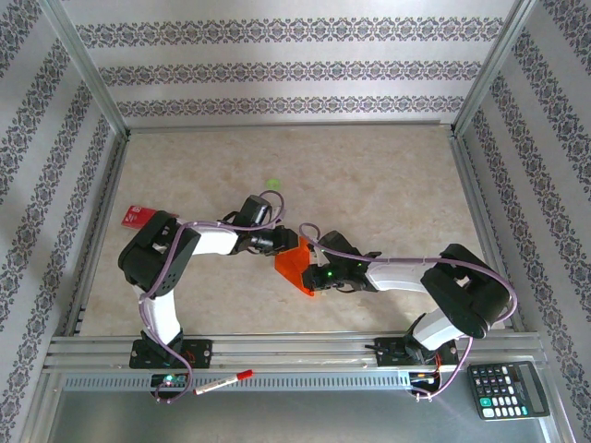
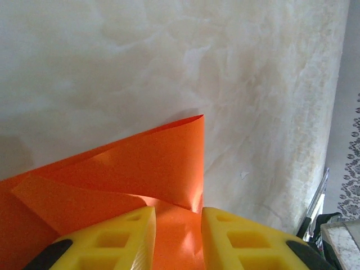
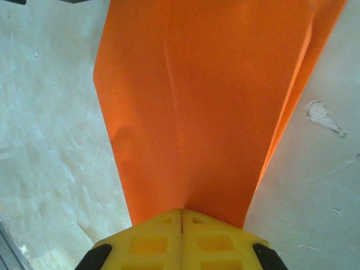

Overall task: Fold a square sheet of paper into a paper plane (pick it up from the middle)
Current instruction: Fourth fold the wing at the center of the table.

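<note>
The square sheet of paper (image 1: 297,265) is bright orange, creased and partly folded, and sits mid-table between both arms. My right gripper (image 3: 181,211) is shut on its near edge, and the paper (image 3: 208,101) fans out ahead with a centre crease. In the top view that right gripper (image 1: 316,275) is at the sheet's right side. My left gripper (image 2: 178,211) has its yellow fingers (image 2: 129,230) a little apart, with orange paper showing in the gap. A curled flap of the paper (image 2: 140,163) rises just ahead of them. From above, the left gripper (image 1: 280,242) meets the sheet's upper left edge.
A small red card (image 1: 138,215) lies by the left rail and a tiny green spot (image 1: 272,183) sits farther back. A calculator (image 1: 508,389) and a pen (image 1: 224,381) rest off the table in front. Metal rails (image 1: 277,351) and patterned walls enclose the beige tabletop (image 1: 388,185).
</note>
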### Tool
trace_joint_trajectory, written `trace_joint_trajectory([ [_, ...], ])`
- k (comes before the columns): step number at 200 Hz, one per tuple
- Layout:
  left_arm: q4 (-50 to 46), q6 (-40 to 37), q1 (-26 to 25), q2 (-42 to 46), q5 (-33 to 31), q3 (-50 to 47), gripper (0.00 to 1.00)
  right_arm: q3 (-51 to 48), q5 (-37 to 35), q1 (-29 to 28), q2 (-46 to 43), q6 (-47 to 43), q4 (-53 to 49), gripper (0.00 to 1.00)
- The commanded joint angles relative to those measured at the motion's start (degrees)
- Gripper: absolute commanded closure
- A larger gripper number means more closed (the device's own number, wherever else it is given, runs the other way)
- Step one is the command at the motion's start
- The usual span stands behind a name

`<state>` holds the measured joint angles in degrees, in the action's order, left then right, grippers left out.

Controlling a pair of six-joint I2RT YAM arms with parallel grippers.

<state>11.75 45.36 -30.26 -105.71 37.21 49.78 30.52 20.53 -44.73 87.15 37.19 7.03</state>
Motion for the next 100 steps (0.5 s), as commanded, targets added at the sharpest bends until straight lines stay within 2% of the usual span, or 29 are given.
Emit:
trace_joint_trajectory([
  [1, -2.9, 0.1, 0.4, 4.4, -1.1, 0.2, 0.70, -2.6, -0.6, 0.2, 1.2, -0.1, -5.6, 1.00],
  [38, 0.4, 5.0, -1.7, 7.4, 0.6, -3.9, 0.71, -2.4, -0.5, 0.1, 1.9, 0.1, -4.7, 1.00],
  [61, 3.8, 8.8, -3.5, 6.3, 2.5, -5.6, 0.77, -2.4, -0.7, 0.1, 2.0, 0.0, -4.4, 1.00],
  [77, 4.5, 9.6, -4.3, 5.0, 3.4, -5.1, 0.84, -2.3, -0.8, 0.1, 2.1, 0.0, -4.3, 1.00],
  [100, 3.3, 9.3, -4.8, 3.5, 3.5, -4.1, 0.88, -2.1, -0.8, 0.1, 2.4, -0.1, -4.6, 1.00],
])
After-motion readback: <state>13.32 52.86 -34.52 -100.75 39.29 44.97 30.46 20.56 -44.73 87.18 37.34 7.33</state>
